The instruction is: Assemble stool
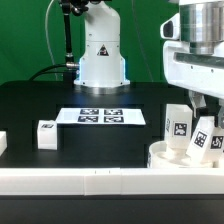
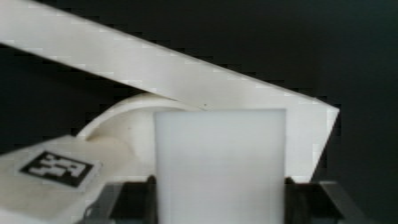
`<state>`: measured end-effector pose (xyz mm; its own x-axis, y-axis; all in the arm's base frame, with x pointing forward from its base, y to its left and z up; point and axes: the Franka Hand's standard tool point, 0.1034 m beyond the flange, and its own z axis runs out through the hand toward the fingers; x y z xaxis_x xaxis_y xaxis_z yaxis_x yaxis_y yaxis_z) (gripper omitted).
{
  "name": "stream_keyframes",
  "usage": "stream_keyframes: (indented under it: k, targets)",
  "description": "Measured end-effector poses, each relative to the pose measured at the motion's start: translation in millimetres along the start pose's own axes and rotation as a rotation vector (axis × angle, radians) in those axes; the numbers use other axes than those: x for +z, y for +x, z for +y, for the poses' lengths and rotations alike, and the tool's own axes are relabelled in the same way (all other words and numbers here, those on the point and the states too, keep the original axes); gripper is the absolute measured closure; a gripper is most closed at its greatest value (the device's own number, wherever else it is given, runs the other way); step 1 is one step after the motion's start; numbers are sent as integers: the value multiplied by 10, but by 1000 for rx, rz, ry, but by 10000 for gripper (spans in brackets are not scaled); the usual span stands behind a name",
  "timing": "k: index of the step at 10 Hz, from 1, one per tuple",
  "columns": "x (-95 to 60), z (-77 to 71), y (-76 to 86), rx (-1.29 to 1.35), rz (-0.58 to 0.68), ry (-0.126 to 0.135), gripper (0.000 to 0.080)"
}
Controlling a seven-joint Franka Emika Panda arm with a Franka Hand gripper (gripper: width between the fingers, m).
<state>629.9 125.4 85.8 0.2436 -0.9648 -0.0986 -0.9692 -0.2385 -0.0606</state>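
The black counter (image 1: 30,100) is the biggest thing. It is flat and dull. The white robot arm (image 1: 100,55) stands at the top middle of the exterior view, and its big white end hangs at the upper right.

A long white rail (image 1: 60,180) runs along the bottom of that view. It looks smooth and hard.

The seat (image 1: 165,157) sits at the lower right, just behind the rail. It is round, white and thick, with a raised rim. The flat marker board (image 1: 100,116) lies in the middle of the counter.

One standing leg (image 1: 178,125) is up on the seat. A loose leg (image 1: 45,133) sits far away at the middle left. Both are short white blocks with black-and-white square tags.

The hand (image 2: 217,200) is shut on the held leg (image 2: 222,150), with one dark finger on each side. This leg is a smooth white block with black-and-white square tags.

The seat is right under the hand. The held leg's long side points from the hand down at the seat. I think the next move needs that leg lined up with its spot in the seat. I cannot tell if its tip touches the seat yet.
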Motion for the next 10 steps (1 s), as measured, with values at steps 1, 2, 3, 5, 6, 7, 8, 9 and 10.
stream_keyframes:
  k: [1, 2, 3, 5, 6, 7, 8, 9, 10]
  targets:
    - [1, -1, -11, 51, -6, 1, 466]
    - [2, -2, -18, 93, -9, 1, 466]
    - [3, -3, -27, 154, -13, 2, 466]
    - [3, -15, -20, 313, -39, 24, 466]
    - [2, -19, -8, 447, -62, 52, 466]
    - [1, -20, -6, 569, -72, 85, 466]
    - [-1, -15, -2, 634, -83, 97, 466]
    - [-1, -24, 5, 693, -99, 108, 466]
    - [-3, -27, 5, 724, -112, 109, 466]
